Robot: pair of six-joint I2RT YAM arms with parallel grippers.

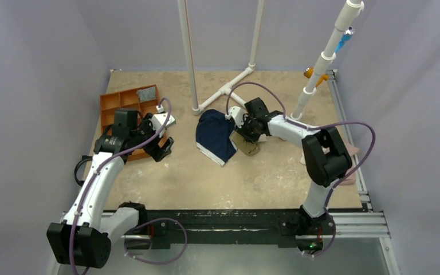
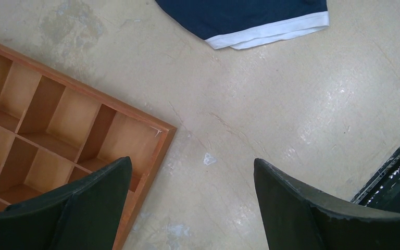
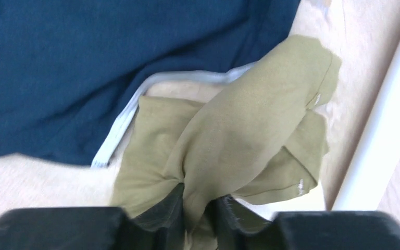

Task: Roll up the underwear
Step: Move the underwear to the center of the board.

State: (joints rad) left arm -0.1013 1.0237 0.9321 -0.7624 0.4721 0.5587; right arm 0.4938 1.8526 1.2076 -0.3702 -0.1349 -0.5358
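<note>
An olive-green garment (image 3: 250, 130) lies crumpled against the right edge of the underwear (image 1: 216, 136), touching its pale trim. The right claw (image 3: 195, 219) is narrow. It pinches a fold of that olive cloth between its fingers (image 3: 166, 213), just to the right of the underwear. The underwear lies spread near the middle of the counter (image 1: 206, 183), and neither claw holds it.

Just behind the underwear stands the foot of a white pipe frame (image 1: 223, 91), whose uprights rise out of view. Well to the left of the underwear sits an orange tray (image 1: 110, 103) of compartments, with a grey item (image 1: 146, 93) in a far one. The left claw (image 2: 192, 203) hangs wide and empty between the underwear and the tray, by the tray's corner. Far to the right of the underwear, a pink cloth (image 1: 352, 150) peeks out from behind the right arm.

The counter is mottled tan. A black rail (image 1: 235, 220) runs along its edge on the near side of the underwear. Pale grey walls (image 1: 34, 69) enclose the space.
</note>
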